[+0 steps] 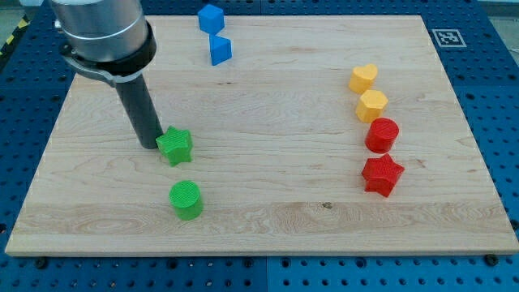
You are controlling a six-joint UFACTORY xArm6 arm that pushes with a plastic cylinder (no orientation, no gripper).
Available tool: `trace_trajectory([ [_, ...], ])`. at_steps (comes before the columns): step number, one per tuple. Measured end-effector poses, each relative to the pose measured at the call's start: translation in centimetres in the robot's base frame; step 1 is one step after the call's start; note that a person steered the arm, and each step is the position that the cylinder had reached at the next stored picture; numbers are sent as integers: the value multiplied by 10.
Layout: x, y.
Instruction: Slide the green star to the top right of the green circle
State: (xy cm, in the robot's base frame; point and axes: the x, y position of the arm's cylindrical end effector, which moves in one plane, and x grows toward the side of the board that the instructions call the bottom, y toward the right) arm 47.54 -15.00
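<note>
The green star [175, 146] lies on the wooden board [268, 113] at the view's left of centre. The green circle [186, 199] sits just below it, slightly to the right. My tip [149, 145] rests on the board right against the star's left side, touching or nearly touching it. The rod rises from there to the arm at the view's top left.
A blue cube [211, 18] and a blue triangle-like block [220, 50] sit at the top. On the right stand a yellow heart [363, 78], a yellow hexagon [372, 105], a red circle [382, 135] and a red star [382, 175].
</note>
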Motion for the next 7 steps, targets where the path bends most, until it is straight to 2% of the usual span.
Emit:
trace_trajectory([
  [7, 4, 33],
])
